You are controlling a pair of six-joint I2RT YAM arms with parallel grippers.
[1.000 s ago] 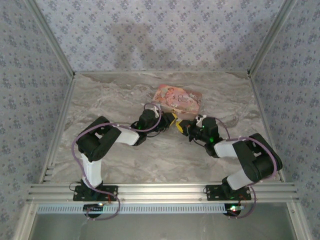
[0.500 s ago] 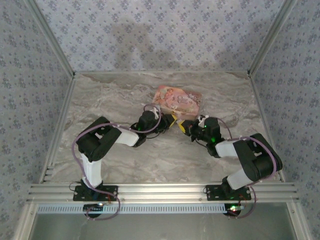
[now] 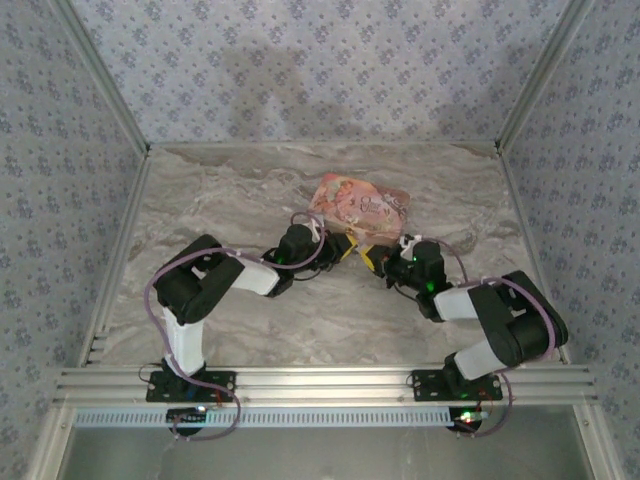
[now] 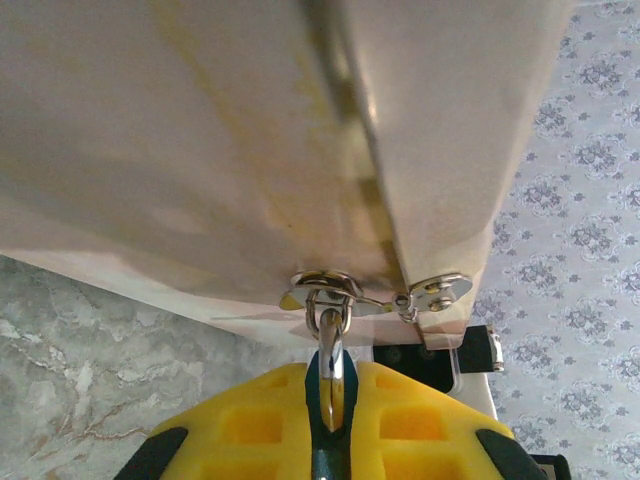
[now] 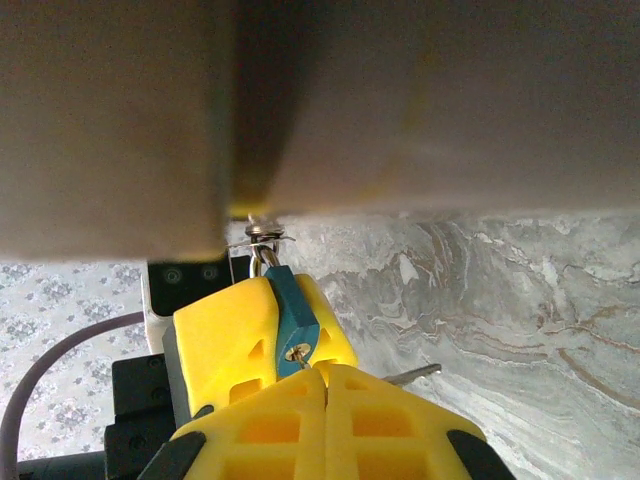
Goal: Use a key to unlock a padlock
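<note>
— Where is the padlock?
— The padlock (image 5: 294,318) hangs from the metal clasp (image 4: 372,296) on the near side of the pink box (image 3: 360,203), with its silvery loop threaded through the clasp's ring. The box lies on the table (image 3: 230,200), in the far half and a little right of the middle, well away from both side edges.
— What holds it?
— The left gripper (image 4: 326,385) is clamped on the blue body, a yellow finger on either side, with the keyhole end facing the other arm.
— And the right gripper?
— The right gripper (image 5: 323,378) has its fingers pressed together, tips right at the brass keyhole. The key (image 5: 416,373) pokes out sideways from them as a thin silvery sliver. Whether any of it sits in the keyhole, I cannot tell
</note>
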